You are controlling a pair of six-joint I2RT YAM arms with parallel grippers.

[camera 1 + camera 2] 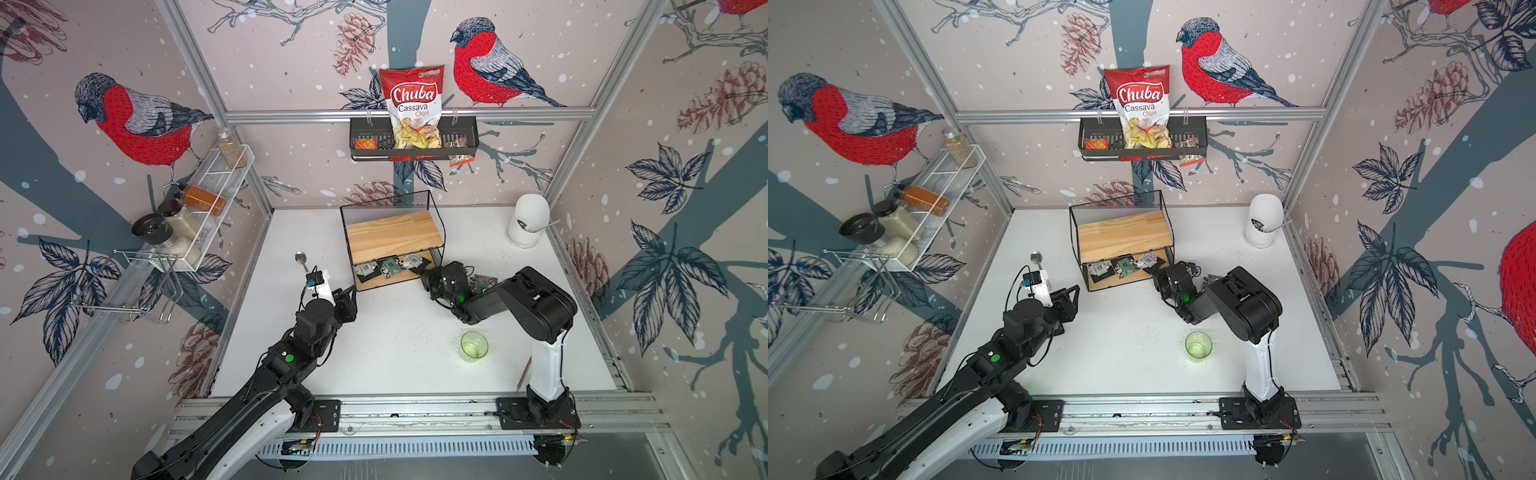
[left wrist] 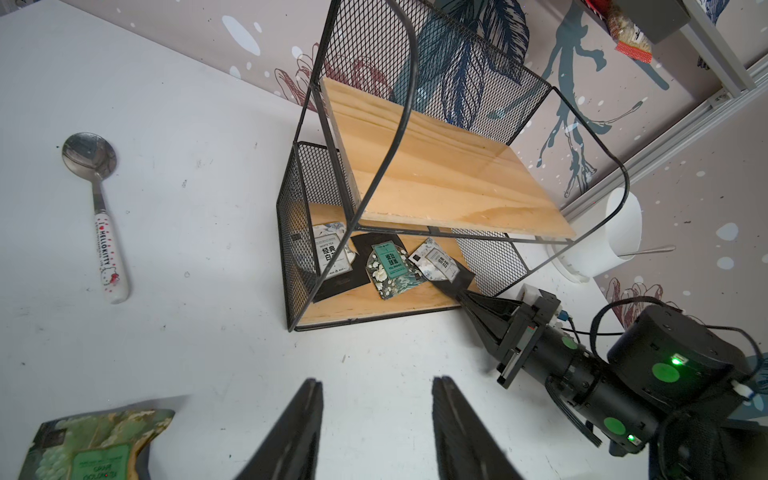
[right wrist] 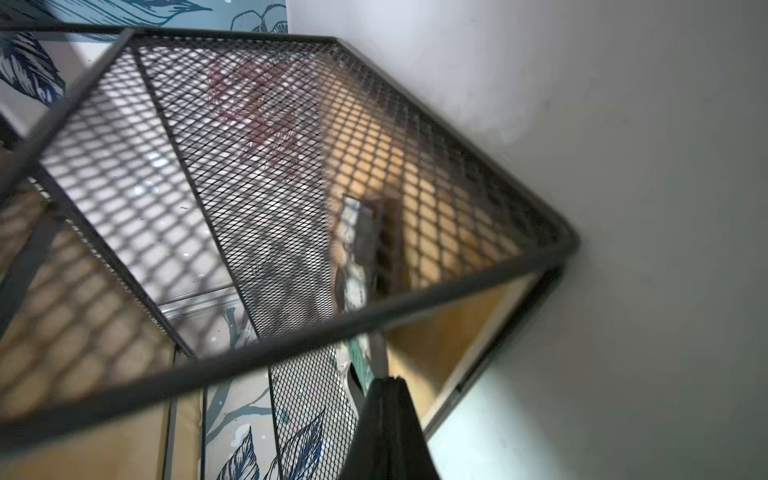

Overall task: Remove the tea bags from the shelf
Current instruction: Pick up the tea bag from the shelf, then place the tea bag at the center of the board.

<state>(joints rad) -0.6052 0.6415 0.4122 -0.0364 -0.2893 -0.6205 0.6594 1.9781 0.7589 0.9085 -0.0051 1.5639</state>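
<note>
The shelf (image 1: 392, 232) (image 2: 436, 166) stands at the back middle of the white table, its upper board bare. On its lower board lie three tea bags: a white one (image 2: 332, 253), a teal one (image 2: 388, 264) and a white-grey one (image 2: 436, 262). My right gripper (image 2: 459, 296) (image 1: 422, 272) is at the shelf's front right corner, shut on the black corner of the white-grey tea bag; its tips (image 3: 388, 379) meet beside the mesh (image 3: 291, 145). My left gripper (image 2: 376, 382) (image 1: 351, 293) hovers open over bare table in front of the shelf, holding nothing.
A green tea bag (image 2: 99, 444) lies on the table near my left gripper, and more sachets (image 1: 482, 284) lie behind my right arm. Also here are a spoon (image 2: 97, 216), a green glass (image 1: 473, 345), a white cup (image 1: 528, 224), a wall basket (image 1: 365, 139) and a white spice rack (image 1: 208, 195).
</note>
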